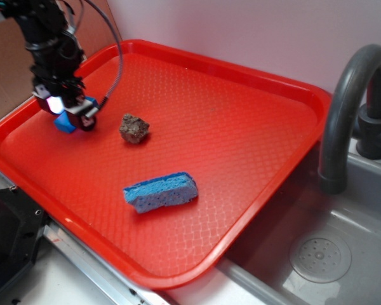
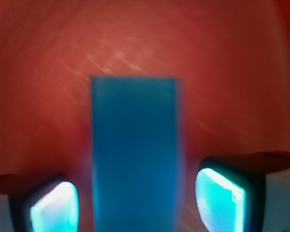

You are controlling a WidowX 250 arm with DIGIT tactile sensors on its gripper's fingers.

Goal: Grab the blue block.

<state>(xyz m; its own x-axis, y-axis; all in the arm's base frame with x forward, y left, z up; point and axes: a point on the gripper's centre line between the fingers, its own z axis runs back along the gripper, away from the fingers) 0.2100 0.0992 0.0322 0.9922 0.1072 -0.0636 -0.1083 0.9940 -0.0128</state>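
Observation:
The blue block (image 2: 134,150) lies on the red tray (image 1: 241,127) at its far left. In the exterior view both ends of the blue block (image 1: 65,122) show, one below my gripper (image 1: 70,114) and one behind its right finger. In the wrist view the block runs lengthwise between my two fingers. My gripper (image 2: 135,203) is open. There is a gap between each pad (image 2: 220,198) and the block's sides. The gripper straddles the block low over the tray.
A brown rock (image 1: 134,128) sits just right of the gripper. A porous blue sponge (image 1: 160,192) lies nearer the tray's front edge. A grey sink (image 1: 317,254) with a dark faucet (image 1: 349,108) is on the right.

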